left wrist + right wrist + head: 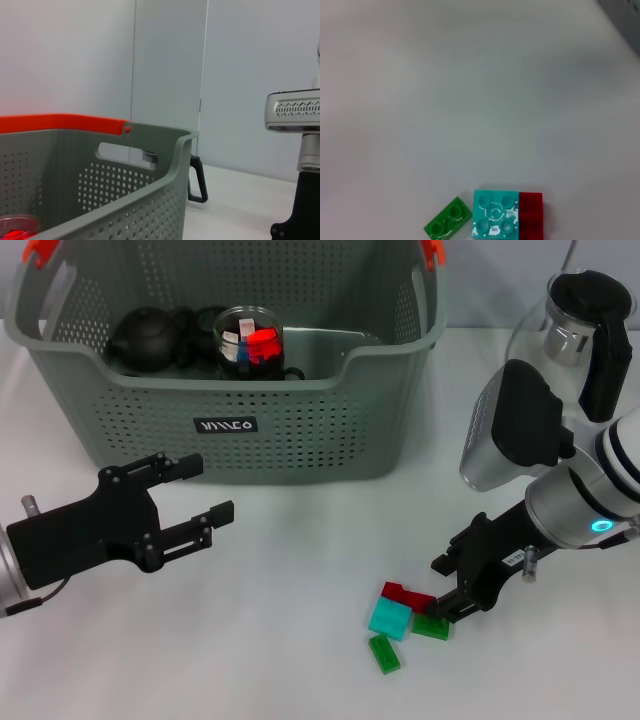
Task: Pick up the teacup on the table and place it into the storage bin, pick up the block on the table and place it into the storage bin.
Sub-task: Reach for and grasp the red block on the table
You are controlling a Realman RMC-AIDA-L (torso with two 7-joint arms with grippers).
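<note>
Left hand (190, 498) hangs over the table (290, 640), fingers spread wide, holding nothing. Just beyond its fingertips stands the storage bin (300, 430); a glass teacup (248, 340) sits inside beside a dark teapot (150, 338). Right hand (452, 602) is low at the blocks: red block (405, 594), teal block (389, 619), two green blocks (384, 653) touch in a cluster at its tip. It is part open.

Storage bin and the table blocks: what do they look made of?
The storage bin looks like matte grey moulded plastic, going by its perforated walls. The blocks seem glossy hard plastic: studded tops with glare. The right gripper sits at them.
</note>
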